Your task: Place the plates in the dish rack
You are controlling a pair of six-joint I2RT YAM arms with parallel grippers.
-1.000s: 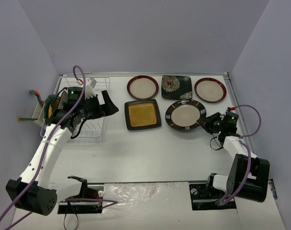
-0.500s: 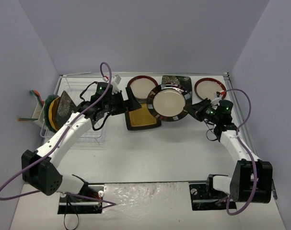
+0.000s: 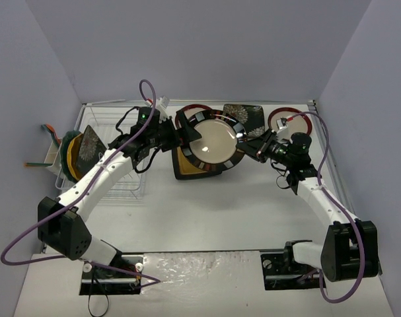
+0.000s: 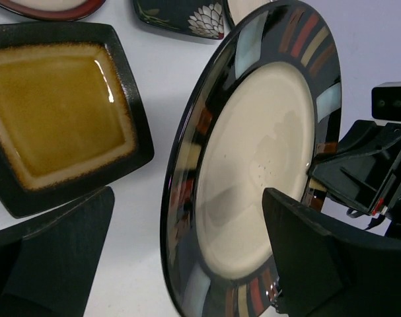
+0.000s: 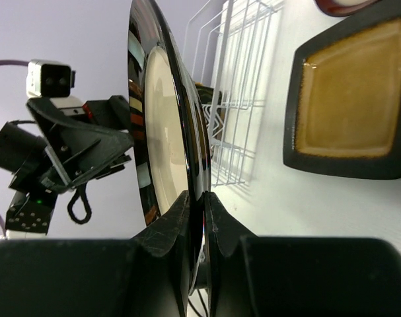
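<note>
Handing the striped plate (image 3: 215, 142) across looks like the step in hand. It hangs tilted on edge in the air between the two arms, above the amber plate (image 3: 185, 170) lying on the table (image 3: 207, 211). The right gripper (image 5: 199, 218) is clamped on its rim, fingers pinched tight on either face. The left gripper (image 4: 187, 264) has its jaws wide apart with the opposite rim standing between them, one finger in front of the cream face and one behind; I judge it has not gripped.

To do this well, the left arm should slide further onto the rim so the pads bite past the dark band, then close squarely across the plate's thickness. The right should let go only once that grip is firm; glazed ware is slick and heavy for a rim pinch, so a skewed hold could let it swing or drop onto the amber plate below.

From there the rack (image 3: 127, 185) lies to the left, with a few plates already standing at its far end (image 3: 78, 153), so an open slot nearer the middle seems the target. Two red-rimmed plates (image 3: 287, 123) and a floral one (image 3: 251, 116) wait on the table at the back.
</note>
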